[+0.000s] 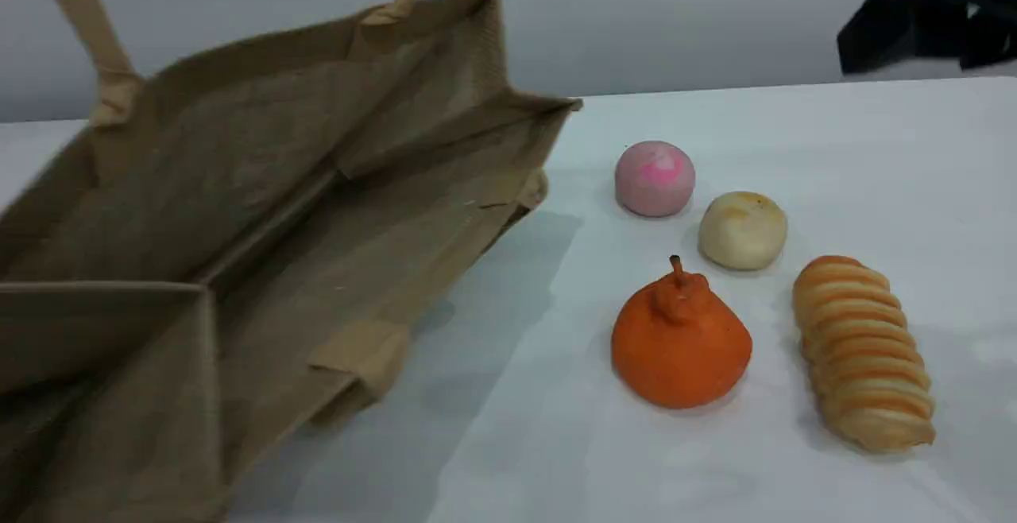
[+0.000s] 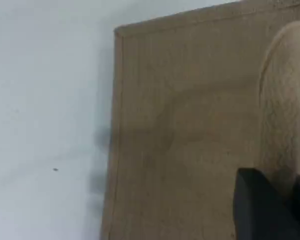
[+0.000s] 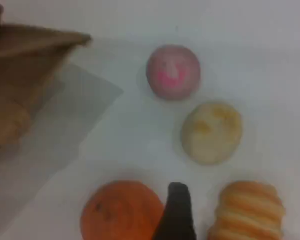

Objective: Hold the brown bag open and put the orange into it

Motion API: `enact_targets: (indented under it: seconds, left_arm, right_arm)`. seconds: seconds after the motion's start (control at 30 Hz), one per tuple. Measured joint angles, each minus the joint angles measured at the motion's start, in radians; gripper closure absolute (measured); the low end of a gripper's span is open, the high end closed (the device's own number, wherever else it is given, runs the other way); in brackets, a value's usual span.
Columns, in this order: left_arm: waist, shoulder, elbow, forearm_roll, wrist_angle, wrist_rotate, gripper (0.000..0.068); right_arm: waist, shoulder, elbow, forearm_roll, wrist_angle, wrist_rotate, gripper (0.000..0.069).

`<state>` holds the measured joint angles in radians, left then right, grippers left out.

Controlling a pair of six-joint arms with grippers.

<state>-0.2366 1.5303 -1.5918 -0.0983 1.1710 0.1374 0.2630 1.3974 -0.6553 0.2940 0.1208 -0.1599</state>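
our left tool [image 2: 270, 210] is pinched on the bag's [image 1: 262, 213] handle [image 2: 282, 105]. our right tool [image 3: 176, 215], spread wide, hangs above the surface [image 1: 794, 475], the orange [image 3: 122, 212] well below and to the left of its tip.

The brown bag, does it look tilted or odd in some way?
Yes. The brown bag leans over with its open mouth facing the camera, one handle pulled upward. The orange is outside it, on the table.

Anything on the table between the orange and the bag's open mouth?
Nothing: the scene view shows only bare white table between the orange and the brown bag.
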Motion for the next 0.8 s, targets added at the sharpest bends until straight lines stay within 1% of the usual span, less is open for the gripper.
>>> enact_targets:
  seconds: [0.1,0.2,0.37,0.53,0.67,0.8]
  left_arm:
    - [0.0,-0.01,-0.008,-0.004,0.016,0.0,0.0588]
    - [0.0,-0.011,-0.016,-0.007,0.02,-0.011,0.0588]
    - [0.001,-0.01,-0.016,-0.007,0.023,-0.012,0.0588]
    - [-0.024,-0.01,-0.016,-0.007,0.038,-0.012,0.0588]
    - [-0.035,-0.01,-0.016,-0.007,0.045,-0.012,0.0588]
    - [-0.035,-0.01,-0.016,-0.007,0.045,-0.012,0.0588]
  right_arm:
    - [0.015,0.045,0.0,0.0,0.002,-0.001,0.0148]
    - [0.056,0.088,0.0,-0.002,-0.024,-0.006,0.0148]
    - [0.151,0.156,0.0,-0.002,-0.062,-0.009,0.0148]
    - [0.233,0.214,-0.001,-0.002,-0.111,-0.009,0.0148]
    - [0.274,0.242,-0.001,-0.002,-0.131,-0.009,0.0148]
    - [0.286,0.255,-0.015,-0.002,-0.16,-0.007,0.0148]
